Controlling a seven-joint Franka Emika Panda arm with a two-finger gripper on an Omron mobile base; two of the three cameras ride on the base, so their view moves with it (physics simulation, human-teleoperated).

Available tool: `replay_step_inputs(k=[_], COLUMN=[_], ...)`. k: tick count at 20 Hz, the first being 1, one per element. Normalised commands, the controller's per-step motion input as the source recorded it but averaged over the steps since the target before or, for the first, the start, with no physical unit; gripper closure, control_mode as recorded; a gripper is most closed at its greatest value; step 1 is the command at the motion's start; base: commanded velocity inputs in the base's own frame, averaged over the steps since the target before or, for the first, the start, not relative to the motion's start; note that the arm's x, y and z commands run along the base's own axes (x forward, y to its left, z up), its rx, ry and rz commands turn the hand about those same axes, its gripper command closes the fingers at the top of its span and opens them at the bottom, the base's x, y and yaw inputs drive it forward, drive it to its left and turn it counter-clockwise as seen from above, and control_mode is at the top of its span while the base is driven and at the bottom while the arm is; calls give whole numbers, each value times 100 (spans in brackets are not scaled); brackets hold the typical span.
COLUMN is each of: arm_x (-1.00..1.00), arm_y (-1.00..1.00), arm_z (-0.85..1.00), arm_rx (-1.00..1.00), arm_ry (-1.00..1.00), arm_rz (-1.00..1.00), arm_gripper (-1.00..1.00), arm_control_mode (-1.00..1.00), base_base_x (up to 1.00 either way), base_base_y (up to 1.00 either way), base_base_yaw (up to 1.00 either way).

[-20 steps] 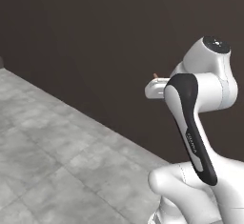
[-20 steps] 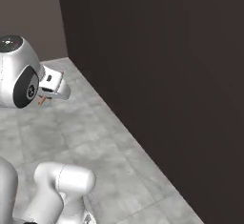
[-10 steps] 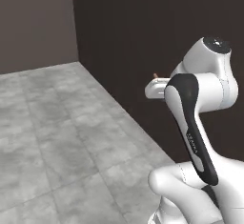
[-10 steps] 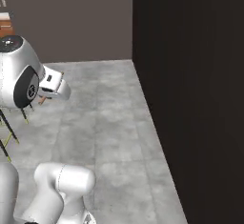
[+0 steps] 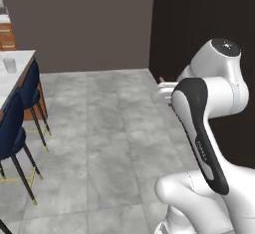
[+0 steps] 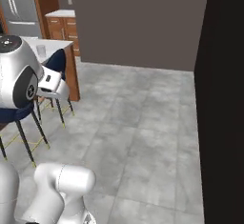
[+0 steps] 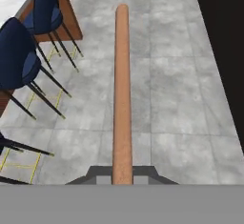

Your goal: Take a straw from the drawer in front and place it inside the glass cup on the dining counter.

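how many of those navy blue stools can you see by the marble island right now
3. One navy blue stool stands against the wood base of the white marble island, another navy blue stool beside it, closer to the camera, and a third, partly in view, nearer still. More may be hidden out of frame.

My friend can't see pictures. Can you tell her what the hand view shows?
A reddish-brown straw, held in the shut pincer, points straight out over a grey tiled floor. Navy blue stools stand to the left beside a wooden counter base.

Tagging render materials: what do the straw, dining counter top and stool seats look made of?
Straw: matte reddish-brown, wood- or paper-like; no gloss, uniform colour. Dining counter top: white stone, probably marble; pale with faint veining. Stool seats: navy, soft matte upholstery, on thin dark metal-looking legs.
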Motion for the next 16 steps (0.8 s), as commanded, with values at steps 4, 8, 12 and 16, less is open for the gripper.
replay_step_inputs(k=[4, 8, 12, 16], arm_x=[0, 0, 0, 0], arm_y=[0, 0, 0, 0], arm_z=[0, 0, 0, 0], arm_rx=[0, 0, 0, 0], arm_ry=[0, 0, 0, 0], arm_rz=[0, 0, 0, 0], arm_gripper=[100, 100, 100, 100], arm_control_mode=[100, 100, 100, 100], base_base_x=[100, 100, 100, 100], base_base_y=[-9, -17, -14, -7], base_base_yaw=[19, 14, 12, 14])
